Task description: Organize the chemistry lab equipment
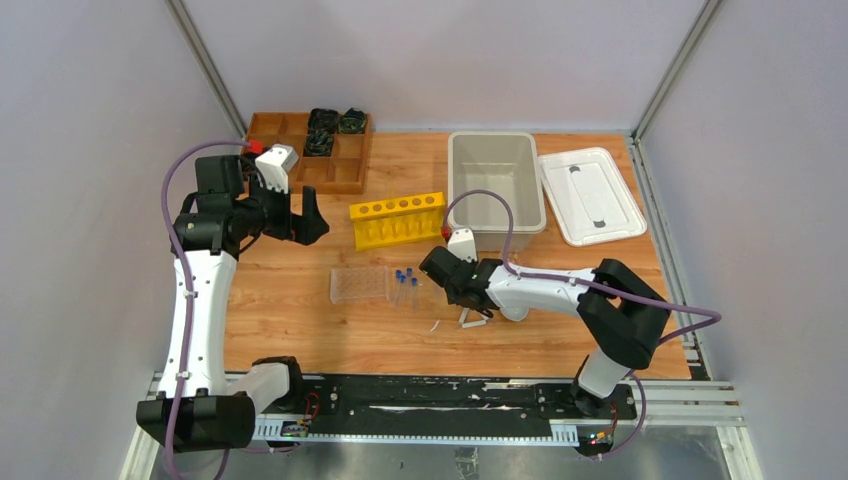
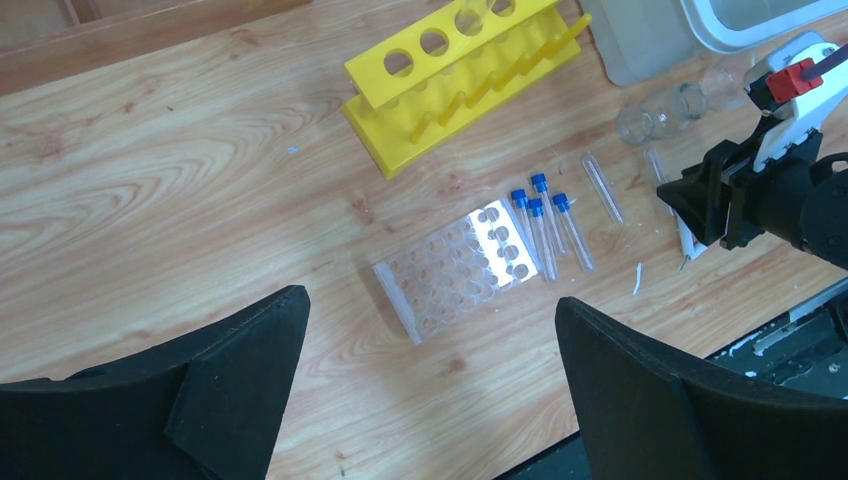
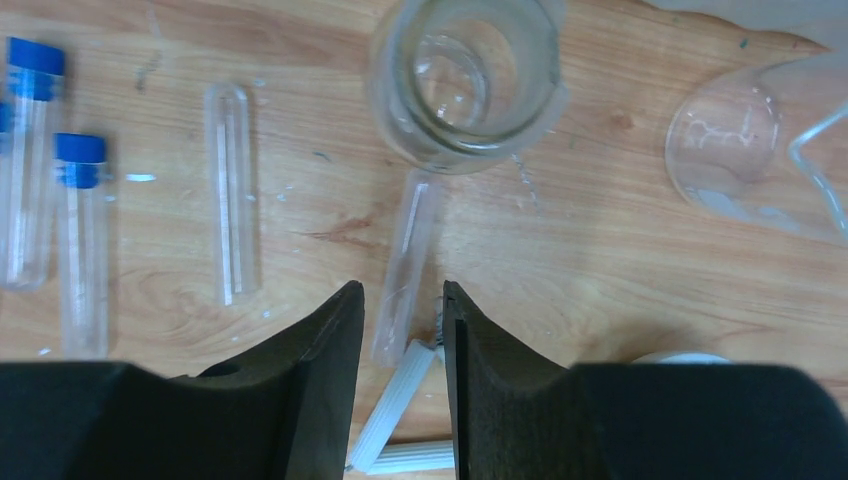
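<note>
Black fingers (image 3: 310, 370) of the right gripper (image 3: 400, 292) stand a little apart around a tube (image 3: 410, 240) beside the beaker (image 3: 465, 80), so squeezing looks next.

One overhead; both wrists overlook the capped tubes (image 2: 545, 240)

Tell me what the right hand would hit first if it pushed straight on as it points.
Probably the uncapped clear tube, whose near end lies between the fingertips of the right hand. The white triangle frame lies just below them, a glass beaker beyond. Depth is unclear.
</note>
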